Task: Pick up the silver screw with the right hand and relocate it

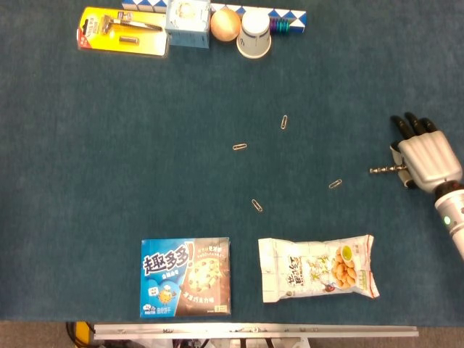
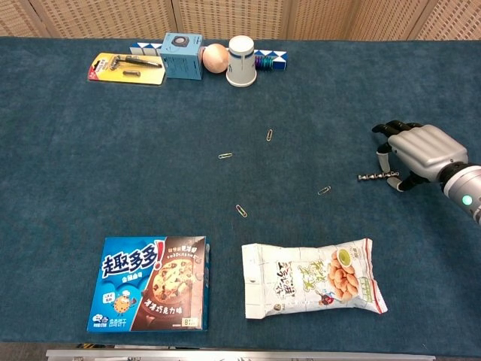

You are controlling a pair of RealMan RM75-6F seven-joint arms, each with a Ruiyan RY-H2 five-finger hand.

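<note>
The silver screw point(image 1: 381, 170) point(image 2: 376, 176) lies level at the right side of the blue cloth, its tip pointing left. My right hand point(image 1: 426, 156) point(image 2: 422, 153) is at its right end and pinches the screw's head between thumb and a finger, the other fingers stretched out clear of it. Whether the screw touches the cloth I cannot tell. My left hand shows in neither view.
Several paper clips point(image 1: 336, 184) point(image 1: 257, 205) lie scattered mid-table. A snack bag point(image 1: 319, 267) and a cookie box point(image 1: 185, 277) sit at the near edge. Along the far edge stand a razor pack point(image 1: 122, 30), a small box point(image 1: 188, 14), an egg-like ball point(image 1: 225, 24) and a white cup point(image 1: 254, 34).
</note>
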